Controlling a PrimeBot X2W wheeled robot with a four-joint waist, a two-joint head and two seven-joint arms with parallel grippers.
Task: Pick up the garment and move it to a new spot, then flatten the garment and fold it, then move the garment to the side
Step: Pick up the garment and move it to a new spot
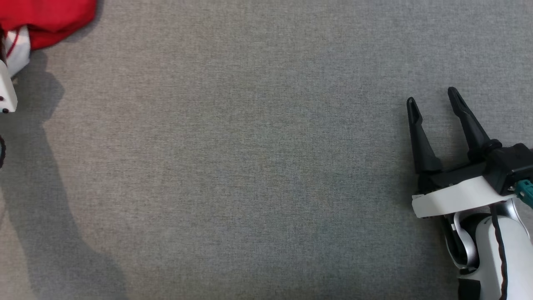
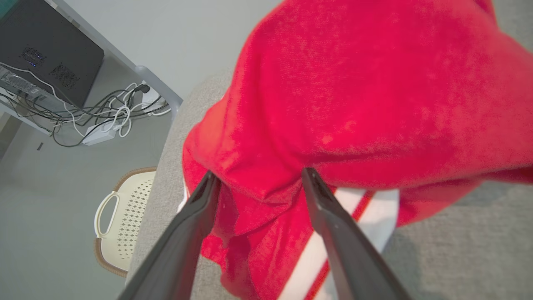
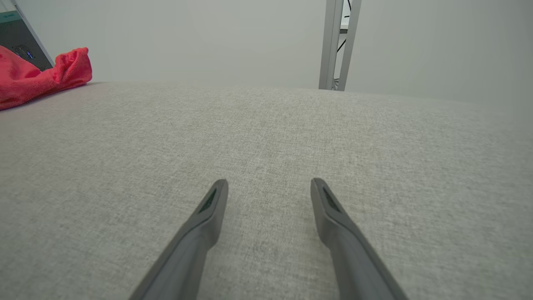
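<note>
While the crumpled red fleece-like garment with white stripes (image 1: 46, 16) lies bunched at the far left corner of the grey woven fabric surface (image 1: 250, 166), the step in hand looks like the first 1: picking it up. Nothing is lifted yet.

At that same corner of the surface, the left gripper (image 2: 259, 175) has its 2 dark fingers spread wide, with the tips right at a thick fold of the cloth. A ridge of red fabric sits between them. Whether the tips press into it I cannot tell.

Over the near right part of the surface, well apart from the garment, the right gripper (image 1: 432, 96) hangs with its fingers also wide and nothing between them.

My judgement is that the next move calls for the left fingers to close on that ridge, deep enough to catch more than 1 loose layer, then lift and carry it toward the bare middle of the surface.

Soft and napped, the garment is heaped in rounded folds. A white panel edged by a thin red line shows under the top layer, near the surface's left edge.
</note>
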